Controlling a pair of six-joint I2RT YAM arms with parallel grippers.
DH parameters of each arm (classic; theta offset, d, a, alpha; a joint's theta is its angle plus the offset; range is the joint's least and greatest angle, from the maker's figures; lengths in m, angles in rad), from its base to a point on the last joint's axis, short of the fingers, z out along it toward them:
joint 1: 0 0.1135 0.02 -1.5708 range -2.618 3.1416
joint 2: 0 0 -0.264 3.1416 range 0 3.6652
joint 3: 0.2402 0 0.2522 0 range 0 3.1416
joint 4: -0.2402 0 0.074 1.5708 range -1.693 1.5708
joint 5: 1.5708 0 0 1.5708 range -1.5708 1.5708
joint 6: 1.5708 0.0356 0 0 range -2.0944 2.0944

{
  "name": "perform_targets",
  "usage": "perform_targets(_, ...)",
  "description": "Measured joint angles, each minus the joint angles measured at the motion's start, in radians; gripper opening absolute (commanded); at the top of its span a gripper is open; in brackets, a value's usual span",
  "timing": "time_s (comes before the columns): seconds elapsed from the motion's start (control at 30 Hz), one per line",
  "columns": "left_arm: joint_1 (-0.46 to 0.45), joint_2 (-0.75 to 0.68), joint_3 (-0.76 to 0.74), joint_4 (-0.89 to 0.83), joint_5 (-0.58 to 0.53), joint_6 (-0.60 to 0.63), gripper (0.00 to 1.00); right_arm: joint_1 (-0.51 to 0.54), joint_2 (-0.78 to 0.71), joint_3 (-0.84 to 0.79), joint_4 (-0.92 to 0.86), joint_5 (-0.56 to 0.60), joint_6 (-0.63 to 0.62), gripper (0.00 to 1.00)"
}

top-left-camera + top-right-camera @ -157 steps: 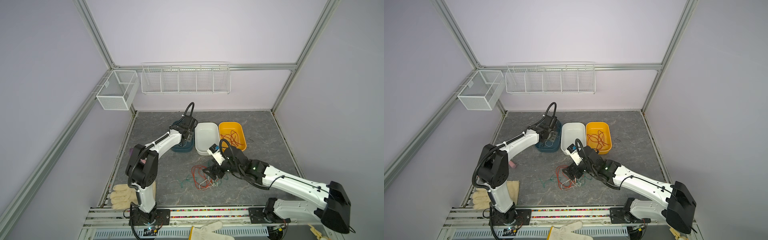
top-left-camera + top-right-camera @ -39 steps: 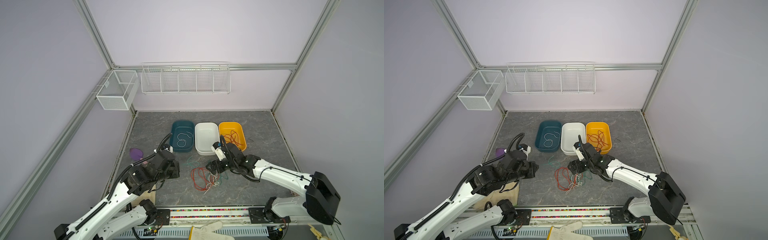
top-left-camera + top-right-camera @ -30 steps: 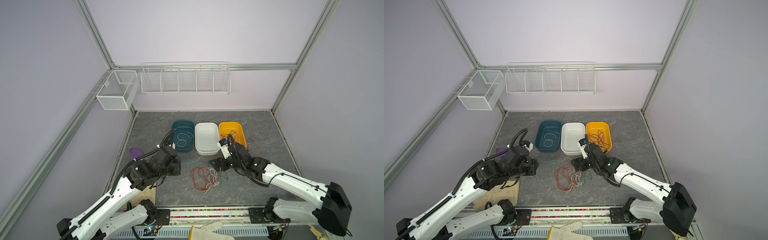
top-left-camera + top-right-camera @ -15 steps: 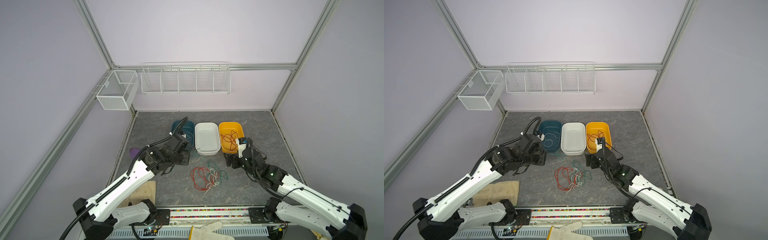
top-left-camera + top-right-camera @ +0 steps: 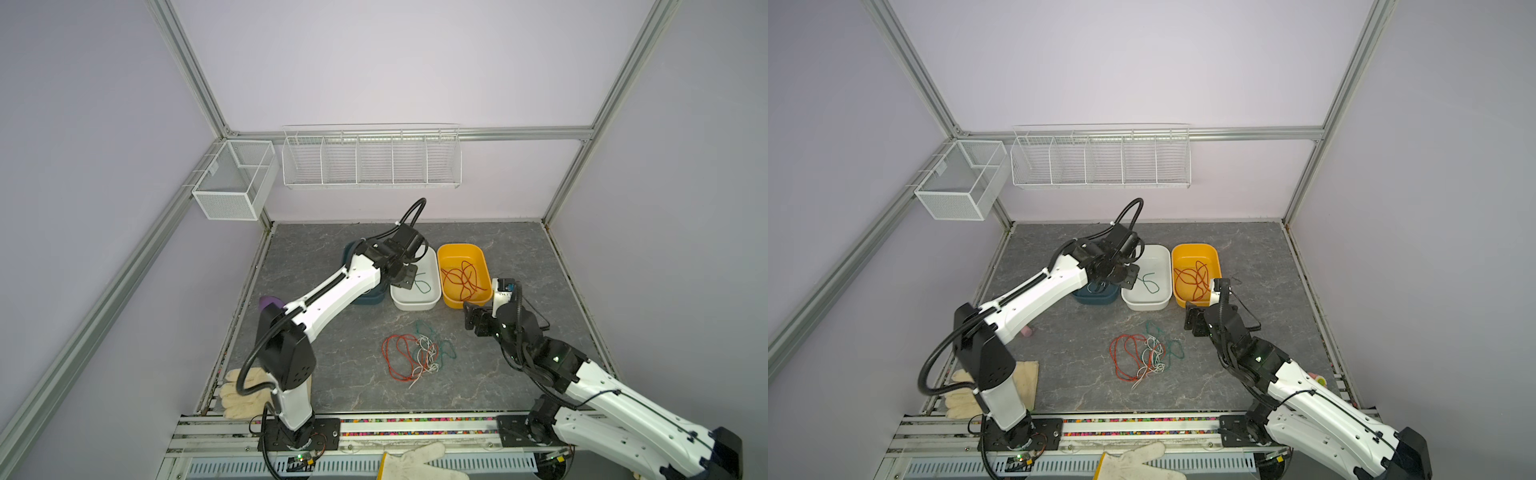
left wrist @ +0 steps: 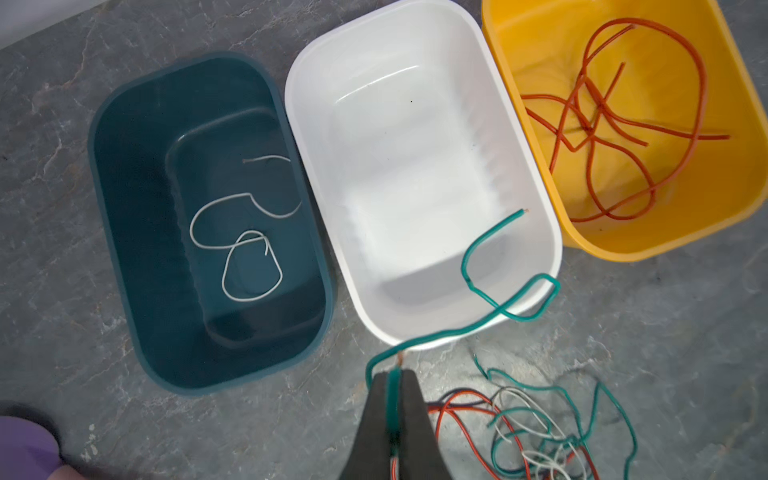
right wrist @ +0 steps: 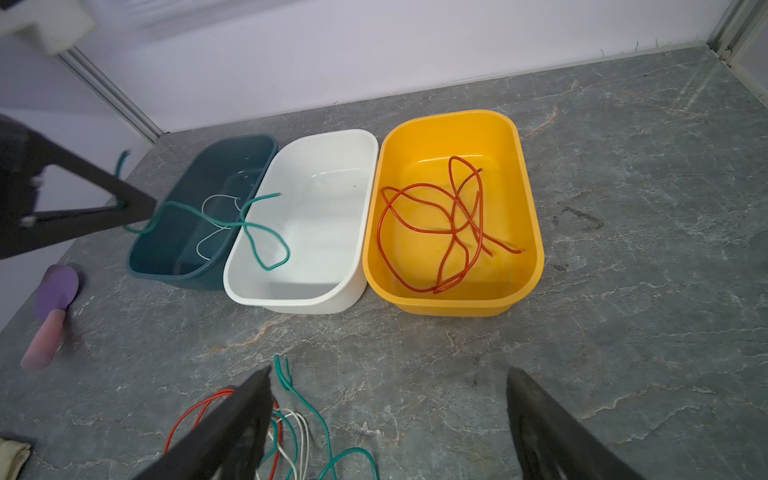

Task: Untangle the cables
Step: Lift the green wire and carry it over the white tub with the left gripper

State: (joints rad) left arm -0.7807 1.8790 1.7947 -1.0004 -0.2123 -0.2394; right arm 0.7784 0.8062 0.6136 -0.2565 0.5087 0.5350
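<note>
Robotics lab test cell: aluminium frame posts (image 5: pixel 189 66) and plain lilac walls (image 5: pixel 395 62) enclose a grey marbled tabletop (image 5: pixel 519 257). Two white robot arms (image 5: pixel 332 291) stand bolted to a rail (image 5: pixel 415 430) at its front edge, with wire baskets (image 5: pixel 370 158) hung on the back wall.

Teal tub (image 6: pixel 124 208), white tub (image 6: pixel 415 124), yellow tub (image 6: pixel 519 41) (its cables (image 6: pixel 588 124) red-orange).

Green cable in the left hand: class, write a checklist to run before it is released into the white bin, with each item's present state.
1. The left hand is shut on the green cable: ok.
2. The green cable hangs free of the pile: ok.
3. The white bin holds no other cable: ok.
4. All of the cable is over the white bin, none over the teal bin: cannot tell.
5. The right hand is open, outside the white bin: ok.
</note>
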Motion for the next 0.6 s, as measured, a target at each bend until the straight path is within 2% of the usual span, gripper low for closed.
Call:
perform_targets(0.13, 0.002, 0.169, 0.155, -0.045, -0.044, 0.052, 0.00, 0.000, 0.000, 0.000, 0.000, -0.001, 0.000, 0.89)
perform_targets(0.27, 0.011, 0.274, 0.233, -0.087, -0.069, 0.089, 0.00, 0.000, 0.004, 0.000, 0.009, -0.013, 0.000, 0.89)
perform_targets(0.43, 0.028, 0.345, 0.283, -0.114, -0.079, 0.129, 0.00, -0.004, 0.031, 0.000, 0.018, -0.043, -0.005, 0.89)
perform_targets(0.6, 0.034, 0.377, 0.289, -0.132, -0.075, 0.160, 0.00, -0.006, 0.100, 0.006, 0.037, -0.125, -0.019, 0.89)
